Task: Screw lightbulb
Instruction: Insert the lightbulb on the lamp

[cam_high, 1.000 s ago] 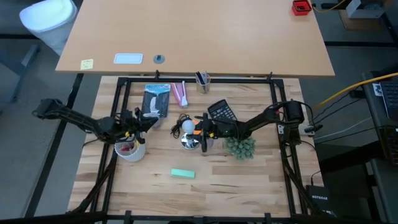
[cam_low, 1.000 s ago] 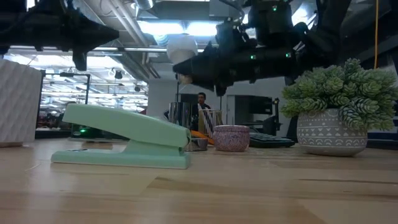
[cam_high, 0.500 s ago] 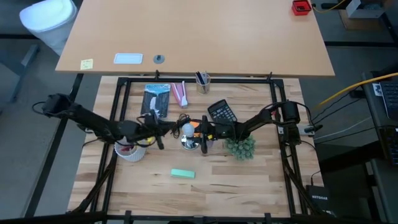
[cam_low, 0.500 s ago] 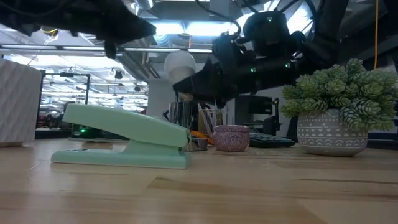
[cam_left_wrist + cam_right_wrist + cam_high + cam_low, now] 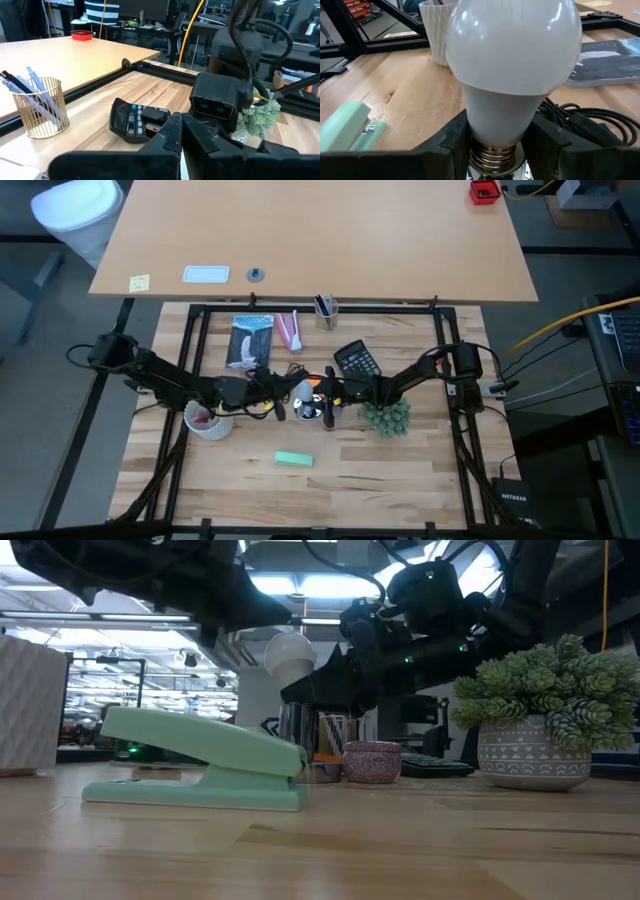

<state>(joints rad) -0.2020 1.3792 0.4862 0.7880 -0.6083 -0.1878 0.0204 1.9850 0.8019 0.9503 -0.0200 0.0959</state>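
Lightbulb [image 5: 512, 65] clamped by its neck in my right pincer [image 5: 495, 145], held above the middle of the table [image 5: 400, 470]

Table first: wood-topped, black-framed, both my arms reaching to its centre from either side. My right pincer is partway closed, its two fingers pressed on either side of the bulb's neck just above the metal threads, globe pointing up. My left pincer [image 5: 283, 393] sits just beside the bulb, fingers [image 5: 170, 135] drawn together with nothing between them. Below and around: potted plant [image 5: 387, 418], white ribbed cup [image 5: 208, 421], black calculator [image 5: 357, 359], mint stapler [image 5: 293, 460], shiny metal disc [image 5: 308, 411] with its black cord under the bulb
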